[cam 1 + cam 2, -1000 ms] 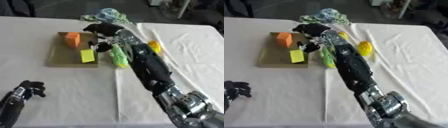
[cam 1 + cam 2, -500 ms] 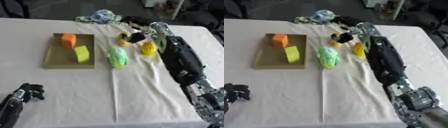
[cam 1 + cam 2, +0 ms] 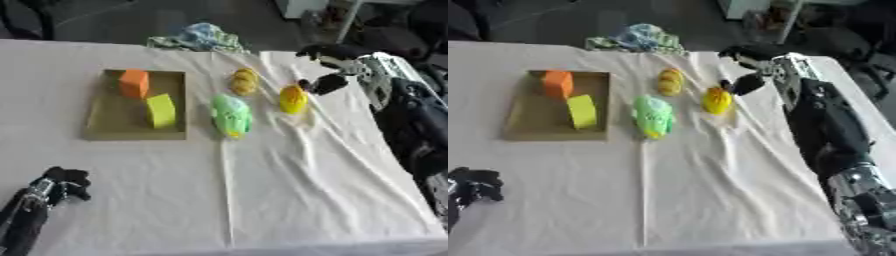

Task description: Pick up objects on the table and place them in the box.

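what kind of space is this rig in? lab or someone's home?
Probably a lab or workshop test bench, not a home. A table under a white cloth holds a staged set: a flat cardboard box with an orange block and a yellow-green block, toy-like items beside it. Dark floor and cluttered equipment lie beyond.

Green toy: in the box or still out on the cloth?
Out. The green toy lies on the white cloth right of the box, which holds only the orange block and yellow-green block.

Bare cloth [image 3: 289,185] in front; green toy [image 3: 231,116] just beside box [image 3: 107,125].
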Tool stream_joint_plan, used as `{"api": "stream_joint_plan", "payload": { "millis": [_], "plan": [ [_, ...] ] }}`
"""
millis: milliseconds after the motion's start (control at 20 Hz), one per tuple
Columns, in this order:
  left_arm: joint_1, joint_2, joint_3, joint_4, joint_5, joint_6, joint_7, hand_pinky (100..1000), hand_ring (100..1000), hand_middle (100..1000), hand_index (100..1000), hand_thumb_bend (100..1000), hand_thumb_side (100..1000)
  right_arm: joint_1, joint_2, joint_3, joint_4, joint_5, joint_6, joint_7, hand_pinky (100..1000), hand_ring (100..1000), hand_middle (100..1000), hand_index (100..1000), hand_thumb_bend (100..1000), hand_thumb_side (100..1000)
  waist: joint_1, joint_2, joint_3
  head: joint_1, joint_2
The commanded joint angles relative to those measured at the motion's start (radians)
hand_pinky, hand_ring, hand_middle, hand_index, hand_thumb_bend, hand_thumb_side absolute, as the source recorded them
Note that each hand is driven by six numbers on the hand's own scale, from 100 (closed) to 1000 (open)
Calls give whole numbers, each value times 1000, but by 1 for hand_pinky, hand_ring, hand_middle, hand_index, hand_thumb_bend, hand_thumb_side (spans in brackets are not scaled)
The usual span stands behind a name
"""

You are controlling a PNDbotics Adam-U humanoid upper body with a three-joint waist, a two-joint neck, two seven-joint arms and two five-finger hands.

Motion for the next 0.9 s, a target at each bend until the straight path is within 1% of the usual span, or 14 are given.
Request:
{"api": "stream_joint_plan", "payload": {
  "millis": [50, 200, 350, 500, 600, 700, 900],
  "plan": [
    [-4, 18, 10, -12, -5, -2, 5, 797, 548, 585, 726, 100, 1000, -10, -40, 4, 15, -21, 8, 30, 859, 918, 952, 1000, 205, 477, -5, -25, -1, 0, -3],
    [-4, 18, 12, -13, -5, -2, 8, 796, 547, 585, 726, 100, 1000, -5, -29, 11, 46, -17, 13, 52, 857, 916, 946, 1000, 207, 498, -2, -23, 0, -2, -3],
    [-5, 18, 11, -14, -3, -2, 8, 796, 547, 585, 726, 100, 1000, -5, -14, 11, 64, -5, 19, 52, 854, 912, 945, 1000, 191, 499, 0, -20, 0, -3, -3],
    [-5, 17, 11, -14, -3, -2, 7, 797, 546, 585, 726, 100, 1000, -13, 8, 2, 74, 12, 31, 33, 850, 904, 944, 1000, 154, 488, 3, -18, 1, -7, -3],
    [-6, 17, 11, -15, -2, -2, 7, 796, 546, 585, 726, 100, 1000, -19, 26, -11, 80, 24, 41, 5, 847, 896, 941, 1000, 120, 486, 5, -17, 1, -9, -3],
    [-7, 17, 10, -15, -2, -3, 7, 797, 546, 585, 726, 100, 1000, -24, 41, -21, 89, 33, 49, -15, 847, 895, 939, 1000, 111, 487, 6, -16, 2, -12, -3],
    [-6, 16, 10, -15, -1, -2, 6, 797, 545, 585, 725, 100, 1000, -35, 66, -24, 104, 51, 53, -29, 846, 893, 934, 1000, 100, 494, 7, -16, 4, -17, -3]
  ]
}}
